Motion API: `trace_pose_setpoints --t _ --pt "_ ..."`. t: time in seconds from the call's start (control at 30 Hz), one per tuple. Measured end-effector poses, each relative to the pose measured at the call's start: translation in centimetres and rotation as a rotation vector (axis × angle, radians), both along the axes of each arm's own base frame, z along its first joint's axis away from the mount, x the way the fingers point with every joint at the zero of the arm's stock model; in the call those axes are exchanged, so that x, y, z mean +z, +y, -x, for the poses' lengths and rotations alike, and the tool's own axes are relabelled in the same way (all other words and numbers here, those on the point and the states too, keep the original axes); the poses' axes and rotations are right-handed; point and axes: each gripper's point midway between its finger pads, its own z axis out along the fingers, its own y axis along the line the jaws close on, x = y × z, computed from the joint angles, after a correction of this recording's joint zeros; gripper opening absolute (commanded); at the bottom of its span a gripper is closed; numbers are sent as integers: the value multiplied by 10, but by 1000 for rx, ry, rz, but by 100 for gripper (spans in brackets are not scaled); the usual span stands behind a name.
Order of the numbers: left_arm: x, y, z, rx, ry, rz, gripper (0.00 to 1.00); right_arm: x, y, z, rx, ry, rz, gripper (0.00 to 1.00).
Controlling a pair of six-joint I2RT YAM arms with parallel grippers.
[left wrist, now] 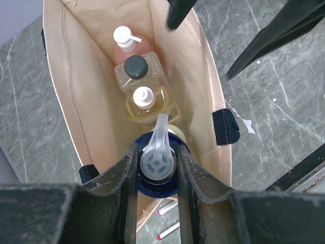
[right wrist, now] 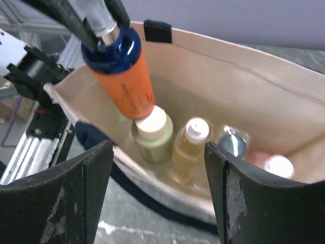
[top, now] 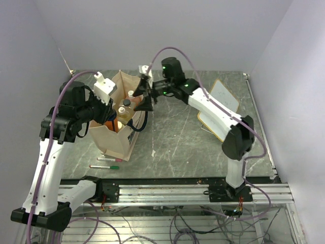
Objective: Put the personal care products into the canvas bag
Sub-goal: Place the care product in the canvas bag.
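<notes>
Left gripper [left wrist: 157, 158] is clamped on the blue top of the orange bottle [right wrist: 129, 86], which hangs tilted below its fingers, lower end inside the bag [right wrist: 264, 101]. The bottle's print is too blurry to read. Right gripper [right wrist: 158, 157] fingers are wide apart, with four bottles [right wrist: 190, 147] in the bag below them.

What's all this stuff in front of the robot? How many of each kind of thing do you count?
Bottles: 5 (pink bottle, clear bottle, amber bottle, green bottle, orange bottle)
Marker pens: 2 (red pen, green pen)
Canvas bag: 1
Whiteboard: 1
Total: 9
</notes>
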Motion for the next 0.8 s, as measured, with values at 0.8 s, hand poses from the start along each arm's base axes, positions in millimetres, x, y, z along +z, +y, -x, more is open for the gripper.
trace_pose_setpoints --t 0.8 --pt "-8 2 7 4 37 -4 7 -46 108 71 259 360 -4 62"
